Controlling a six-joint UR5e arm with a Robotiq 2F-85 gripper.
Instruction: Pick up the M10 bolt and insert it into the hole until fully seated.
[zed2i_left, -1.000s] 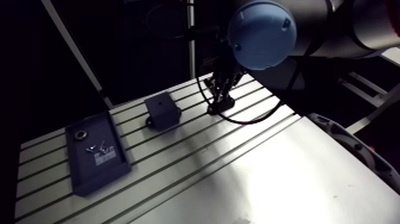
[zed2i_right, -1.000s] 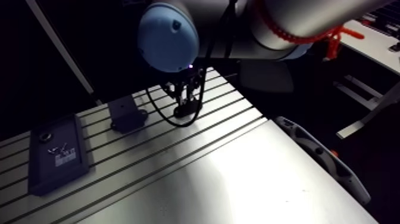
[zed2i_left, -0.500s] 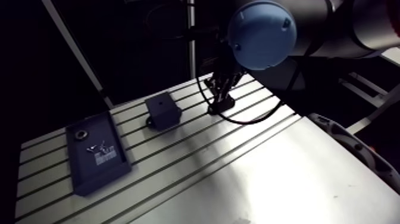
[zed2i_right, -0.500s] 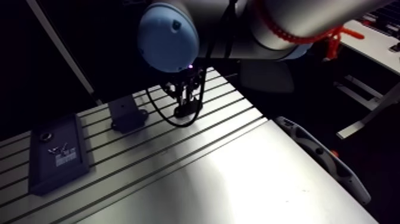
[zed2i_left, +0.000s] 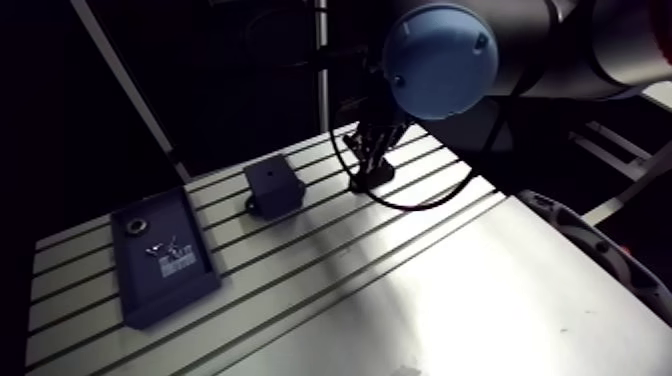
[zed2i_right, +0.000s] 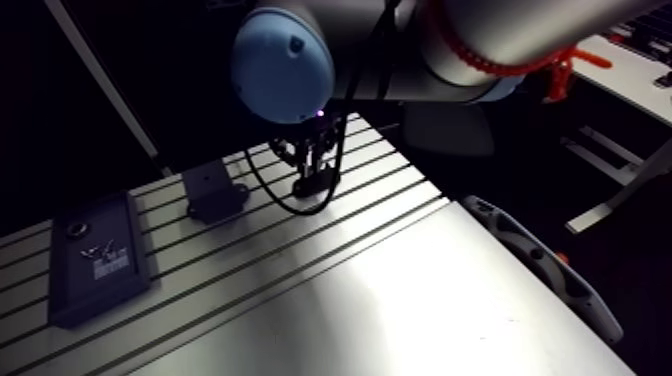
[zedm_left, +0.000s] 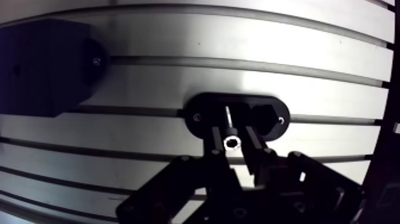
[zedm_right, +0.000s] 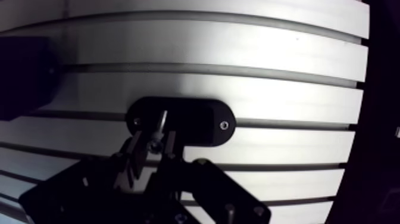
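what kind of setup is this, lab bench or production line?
Probably a lab assembly test bench: a slotted aluminium table, a black oval fixture mounted on it with the gripper holding a bolt at it, and a small parts tray.

Bare table (zedm_left: 238, 36) beyond oval plate (zedm_left: 205, 116); black block (zedm_left: 44, 65) near.

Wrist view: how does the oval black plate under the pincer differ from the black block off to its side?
The oval plate is low and flat with rounded ends; the block is boxy and stands taller. The oval plate lies right under the pincer, which grips the bolt over it; the block sits apart, with nothing at it. Both are black and rest on the slotted table.
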